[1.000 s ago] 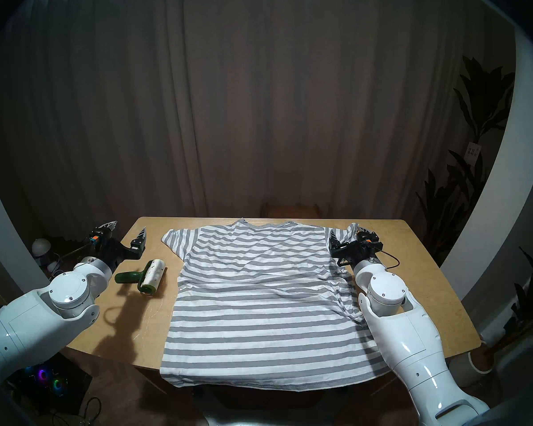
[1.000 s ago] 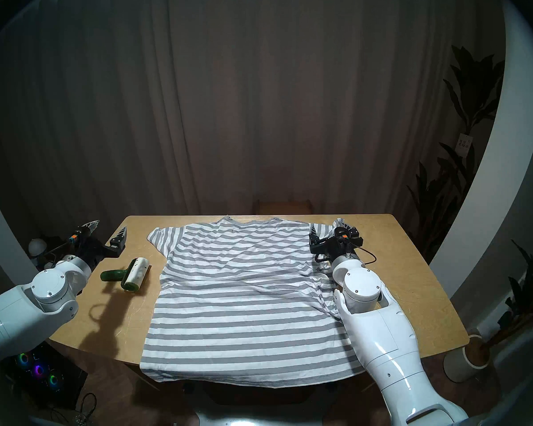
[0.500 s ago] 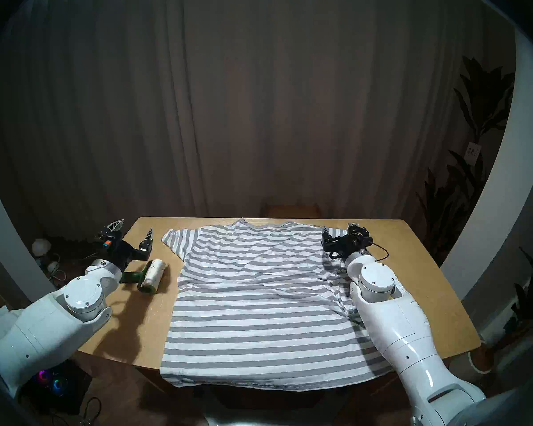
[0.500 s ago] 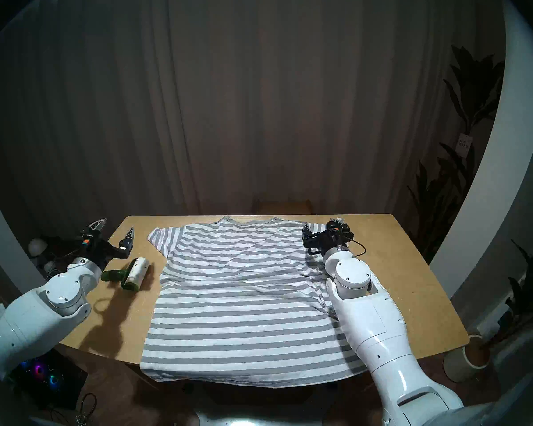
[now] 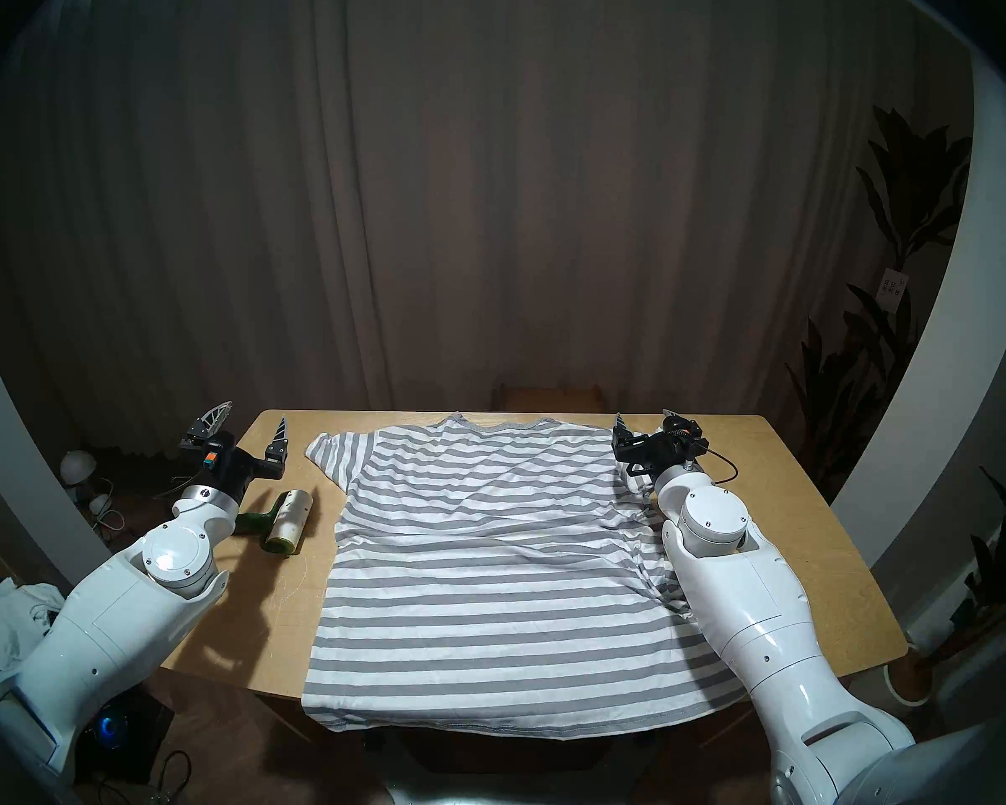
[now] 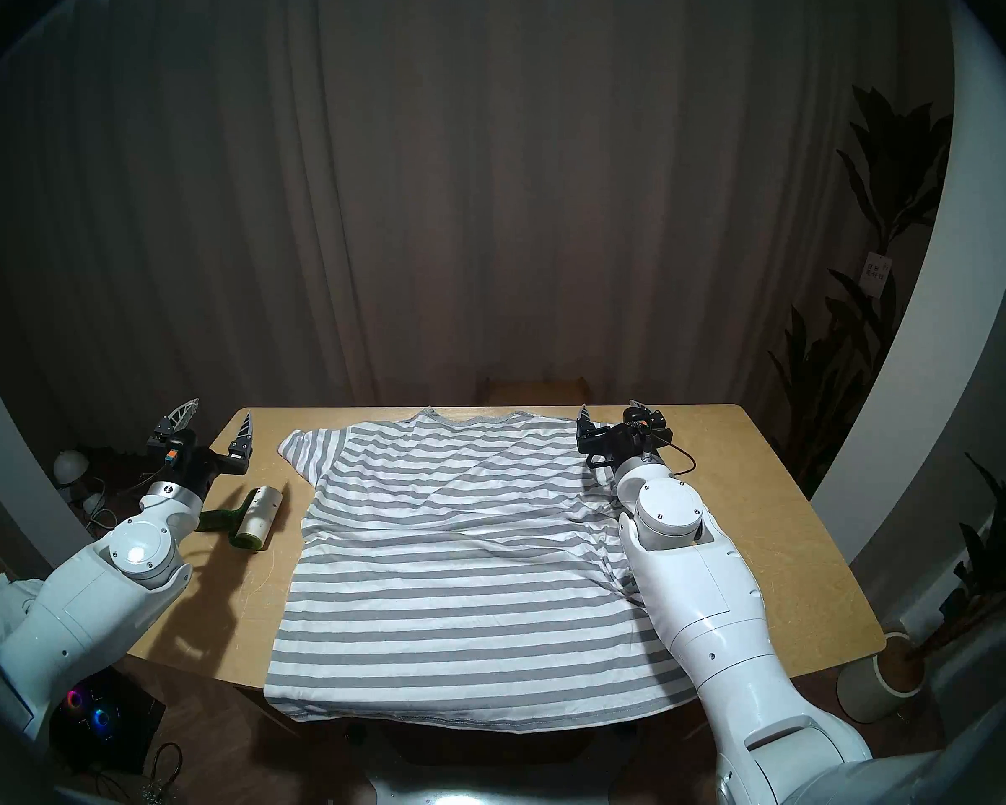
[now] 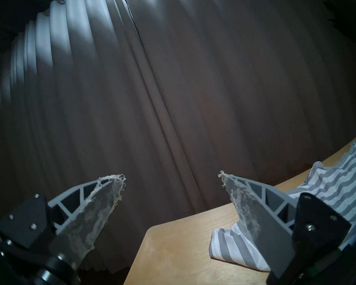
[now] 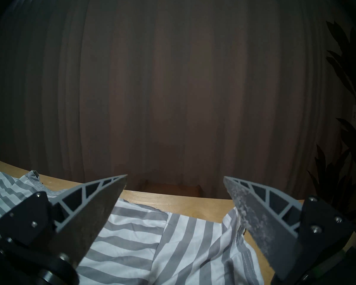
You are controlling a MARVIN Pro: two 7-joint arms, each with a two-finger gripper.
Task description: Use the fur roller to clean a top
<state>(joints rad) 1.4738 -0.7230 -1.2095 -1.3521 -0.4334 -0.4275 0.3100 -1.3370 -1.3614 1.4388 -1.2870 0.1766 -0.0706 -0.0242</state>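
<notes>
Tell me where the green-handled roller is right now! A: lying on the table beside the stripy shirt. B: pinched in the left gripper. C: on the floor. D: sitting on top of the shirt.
A: the fur roller lies on the bare table beside the top, and the left gripper above it is open and empty.

Wooden table (image 5: 791, 496), dark pleated curtain (image 5: 489, 205), potted plant (image 5: 895, 217), white lamp (image 5: 78, 467)

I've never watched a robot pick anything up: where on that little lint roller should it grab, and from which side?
Probably the dark green handle of the lint roller, from above. It lies flat on the table, pointing toward the open left gripper; the sticky white roll is best left untouched.
</notes>
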